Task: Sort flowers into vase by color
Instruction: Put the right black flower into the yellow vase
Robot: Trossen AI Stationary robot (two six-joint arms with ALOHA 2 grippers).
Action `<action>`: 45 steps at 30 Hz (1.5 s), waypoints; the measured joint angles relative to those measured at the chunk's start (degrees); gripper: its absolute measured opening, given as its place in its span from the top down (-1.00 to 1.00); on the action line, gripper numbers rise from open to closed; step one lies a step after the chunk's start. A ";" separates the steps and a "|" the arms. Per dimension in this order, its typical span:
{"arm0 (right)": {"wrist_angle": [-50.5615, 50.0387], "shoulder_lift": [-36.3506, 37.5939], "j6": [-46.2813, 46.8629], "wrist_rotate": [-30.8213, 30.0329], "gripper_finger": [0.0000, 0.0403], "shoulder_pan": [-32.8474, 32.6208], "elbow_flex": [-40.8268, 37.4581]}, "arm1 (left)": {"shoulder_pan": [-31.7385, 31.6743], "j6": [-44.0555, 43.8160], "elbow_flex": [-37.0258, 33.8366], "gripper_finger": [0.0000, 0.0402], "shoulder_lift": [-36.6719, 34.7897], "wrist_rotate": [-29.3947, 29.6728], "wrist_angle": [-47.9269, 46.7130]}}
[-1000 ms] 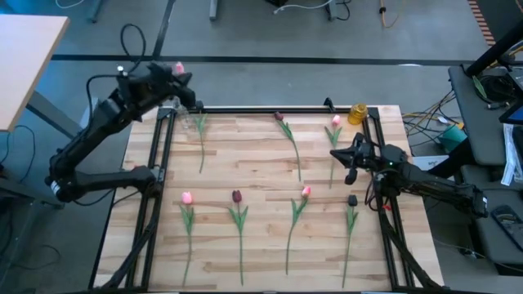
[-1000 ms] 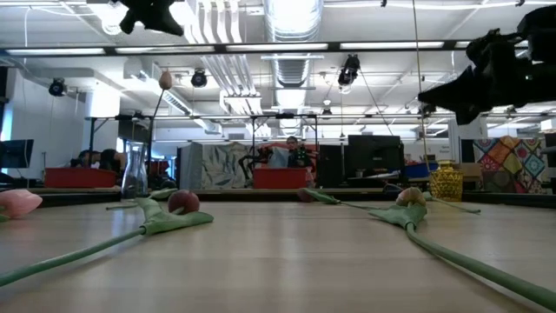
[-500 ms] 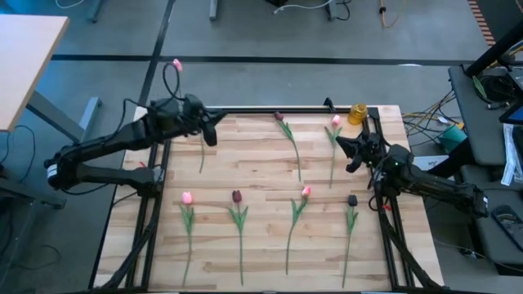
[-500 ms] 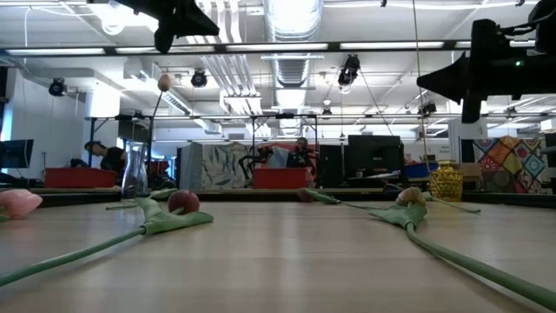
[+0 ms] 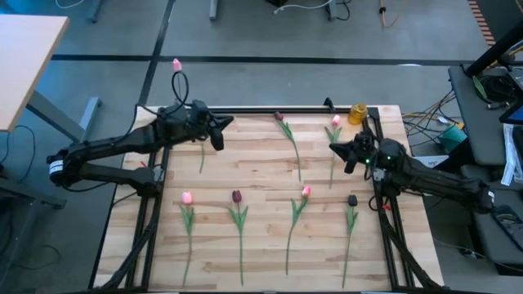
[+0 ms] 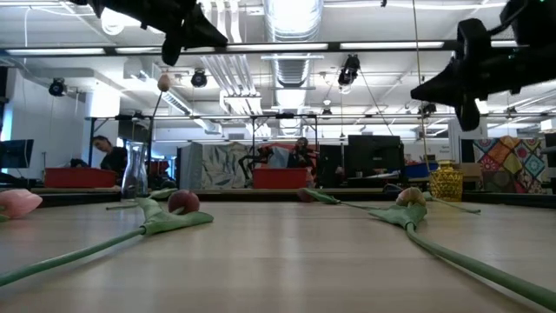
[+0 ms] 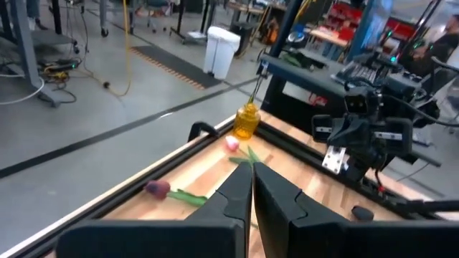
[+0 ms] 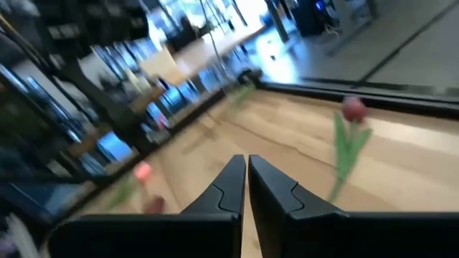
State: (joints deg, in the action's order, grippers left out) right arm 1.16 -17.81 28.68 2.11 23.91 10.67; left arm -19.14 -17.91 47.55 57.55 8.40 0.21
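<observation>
Six tulips lie flat on the wooden table: pink (image 5: 187, 198), maroon (image 5: 236, 196), pink (image 5: 306, 192) and a dark one (image 5: 352, 200) in the near row, maroon (image 5: 279, 117) and pink (image 5: 335, 121) in the far row. One more green stem (image 5: 202, 151) lies at the far left. A pink tulip (image 6: 164, 83) stands in the clear vase (image 6: 135, 169) at the far left corner. My left gripper (image 5: 218, 139) is shut and empty above that stem. My right gripper (image 5: 335, 149) is shut and empty above the table, beside the far pink tulip's stem.
A yellow vase (image 5: 357, 113) stands at the far right corner and also shows in the left wrist view (image 7: 247, 120). Black rails (image 5: 261, 109) frame the table's far, left and right sides. People sit in the room behind the table (image 6: 109, 156).
My left gripper has come away from the pink tulip's head above the clear vase, going toward the table's right and near edges over the far left of the table. The pink tulip stays upright in the vase. My right gripper has barely shifted its place.
</observation>
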 joint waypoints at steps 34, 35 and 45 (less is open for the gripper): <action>-51.89 -9.28 16.25 6.93 0.94 -4.48 20.86 | 0.37 -1.17 -4.61 1.00 0.10 -3.18 7.29; -52.92 -9.33 18.17 6.96 0.94 -5.85 20.86 | 0.37 -1.04 -4.61 1.00 0.10 -3.17 7.28; -53.10 -14.87 37.44 1.55 0.94 -25.55 22.53 | 0.37 -0.69 -4.61 1.00 0.21 -3.17 7.32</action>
State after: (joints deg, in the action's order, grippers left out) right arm -51.93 -32.68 66.13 3.66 -1.64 33.21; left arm -18.76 -18.59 42.94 57.76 5.23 7.53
